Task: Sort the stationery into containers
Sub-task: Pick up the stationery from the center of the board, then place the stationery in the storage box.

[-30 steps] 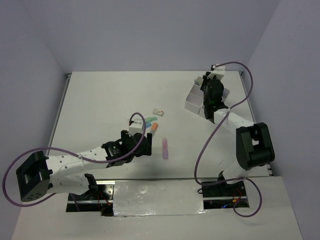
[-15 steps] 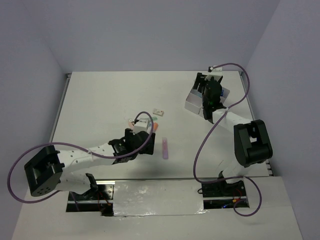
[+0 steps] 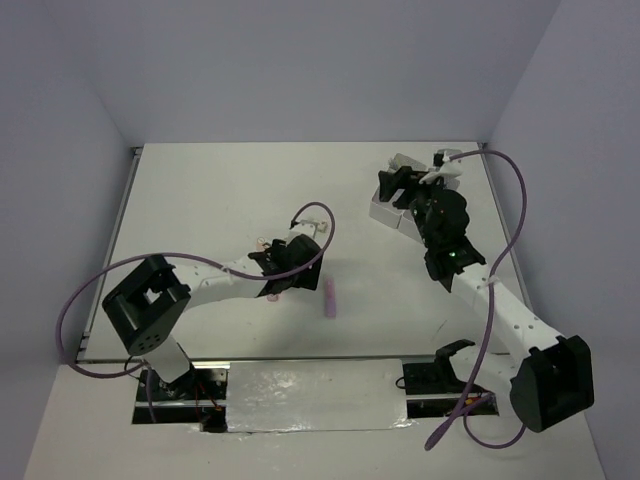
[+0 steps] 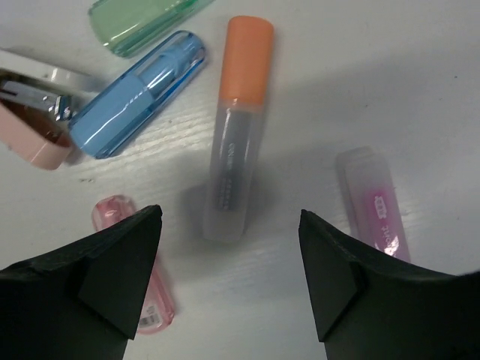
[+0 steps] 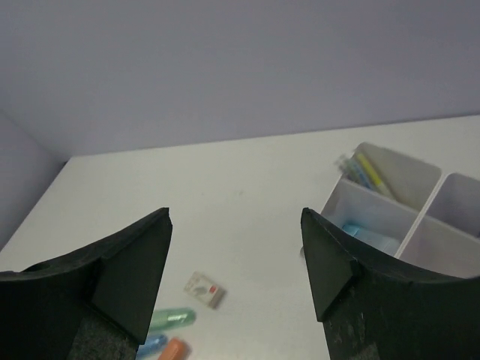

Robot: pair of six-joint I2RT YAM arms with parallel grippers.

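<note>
Behind left end effector (image 4: pixel 229 217), half-hidden pink marker (image 4: pixel 112 211)

Top edge crops the green marker (image 4: pixel 142 19); the jaws hide, perhaps, half the pale pink marker (image 4: pixel 111 212).

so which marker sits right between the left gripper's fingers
The orange-capped marker, centred in the open left gripper's gap. The blue marker and green marker lie further up-left, and the pink markers sit outside, one by each finger.

White lettering ending in "oint" runs along the pink marker (image 4: pixel 373 206) at three o'clock in the left wrist view. Print on the orange-capped marker (image 4: pixel 238 135) is illegible.
</note>
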